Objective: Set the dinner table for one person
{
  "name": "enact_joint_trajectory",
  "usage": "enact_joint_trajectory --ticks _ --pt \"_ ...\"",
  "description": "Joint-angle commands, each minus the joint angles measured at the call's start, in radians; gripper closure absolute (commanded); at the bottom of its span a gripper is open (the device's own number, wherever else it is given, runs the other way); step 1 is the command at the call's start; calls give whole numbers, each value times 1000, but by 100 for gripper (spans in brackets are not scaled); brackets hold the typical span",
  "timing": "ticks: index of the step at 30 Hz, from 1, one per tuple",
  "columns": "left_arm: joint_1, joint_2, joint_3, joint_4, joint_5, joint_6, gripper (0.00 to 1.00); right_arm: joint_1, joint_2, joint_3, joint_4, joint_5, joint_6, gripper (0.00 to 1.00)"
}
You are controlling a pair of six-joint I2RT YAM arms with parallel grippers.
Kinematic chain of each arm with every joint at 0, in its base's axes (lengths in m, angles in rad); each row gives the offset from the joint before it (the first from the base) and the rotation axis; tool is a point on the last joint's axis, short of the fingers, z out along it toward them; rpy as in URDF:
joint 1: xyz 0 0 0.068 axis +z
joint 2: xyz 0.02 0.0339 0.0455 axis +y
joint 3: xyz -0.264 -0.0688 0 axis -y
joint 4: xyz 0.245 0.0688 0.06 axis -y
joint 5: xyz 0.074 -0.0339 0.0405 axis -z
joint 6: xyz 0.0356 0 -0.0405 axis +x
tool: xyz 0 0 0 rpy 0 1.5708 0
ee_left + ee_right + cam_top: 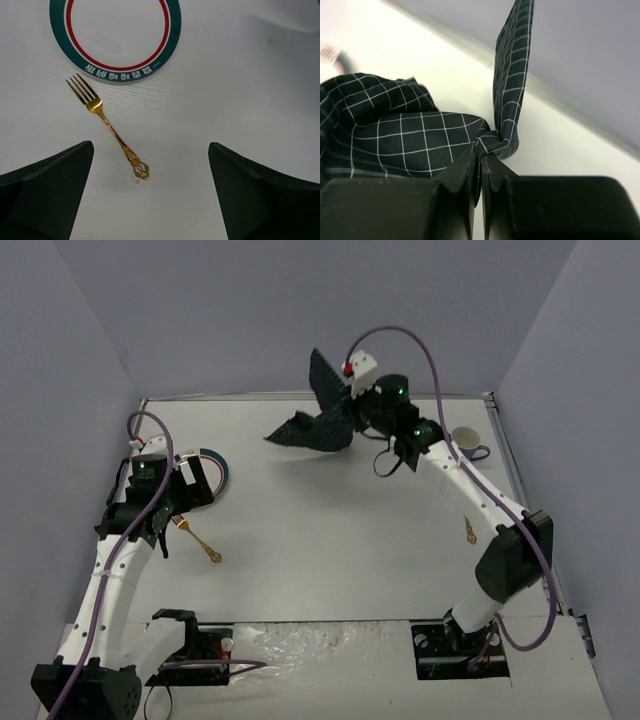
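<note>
Dinner table (330, 540): fills frame centre, far edge squared left-right; long axis not determinable. Left gripper (150, 147) fully spread, empty, over fork (107, 125). Right gripper (479, 150) clamped on checked cloth (395, 135), aloft upper centre.

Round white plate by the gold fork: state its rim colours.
Plate rim: green band, white lettering, red inner ring; left wrist view.
</note>
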Motion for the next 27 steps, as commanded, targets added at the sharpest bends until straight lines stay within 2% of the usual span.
enact_joint_trajectory --ticks 1,4,6,9,11,13,16,18,22,23,27 --pt "6 -88 -24 42 73 -65 3 143 -180 -358 78 -51 69 82" --pt "5 -134 -77 46 97 -109 3 225 -228 -546 98 -43 161 60" --pt "3 -145 -107 53 128 -137 3 251 -270 -666 92 -42 209 52" --pt "-5 -134 -153 71 187 -187 3 268 -372 -769 93 -9 311 38" --pt "-28 -110 -181 114 209 -220 3 268 -460 -809 89 48 360 24" --pt "-79 -66 -203 164 197 -255 3 269 -536 -836 84 114 389 19" --pt "-174 17 -196 233 146 -295 3 263 -601 -861 70 192 427 16" --pt "-249 109 -167 284 107 -307 3 264 -610 -872 71 185 439 17" --pt "-324 256 -111 349 75 -353 3 266 -588 -874 79 122 445 25" --pt "-347 307 -99 364 60 -363 3 269 -576 -869 89 100 447 31" --pt "-359 379 -99 374 -56 -399 6 289 -484 -790 105 86 410 35"
